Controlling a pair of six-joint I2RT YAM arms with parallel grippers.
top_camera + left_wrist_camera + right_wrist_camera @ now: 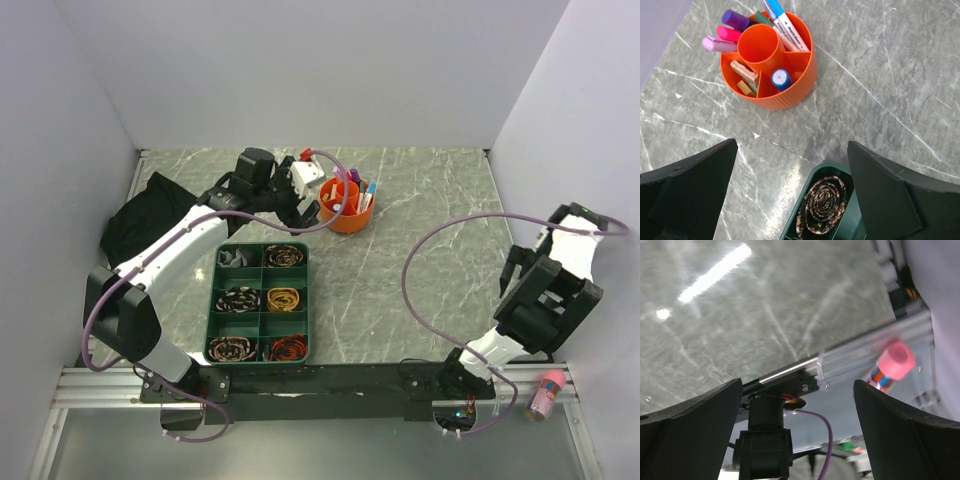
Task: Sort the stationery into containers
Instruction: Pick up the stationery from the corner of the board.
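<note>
Left tool [791, 145]: jaws spread wide with nothing between them. It hangs above bare table [890, 75], between the orange pot and the green tray [810, 172].
Right tool [798, 384]: jaws also wide apart and empty. It sits at the table's right edge, well apart from the pot.
Orange pot [790, 97]: upright on the table, straight ahead of the left tool and a little to the left of its centre line.
Stationery: all the pieces on the table sit inside the pot.
- A purple marker [735, 20], a pink marker [729, 34] and a lilac marker [717, 44] lean out over the far-left rim.
- A blue-and-white pen [787, 25] leans out over the far rim.
- The eraser blocks [744, 71] and the blue-capped piece [780, 78] sit in the near sections.
Long axis: the pens point away from the left tool, with their ends fanned outward.
Stray item: a pink-capped cylinder [895, 360] lies off the table by the near-right rail, just beyond the right tool. I cannot tell what it is.
Nearer arm: the left arm is nearer the pot, and the right arm is nearer the pink-capped cylinder.
Progress: no loose piece shows on the table, so the sorting looks almost or fully done.
Next move: if the cylinder belongs to the set, reaching it would fall to the right tool.
</note>
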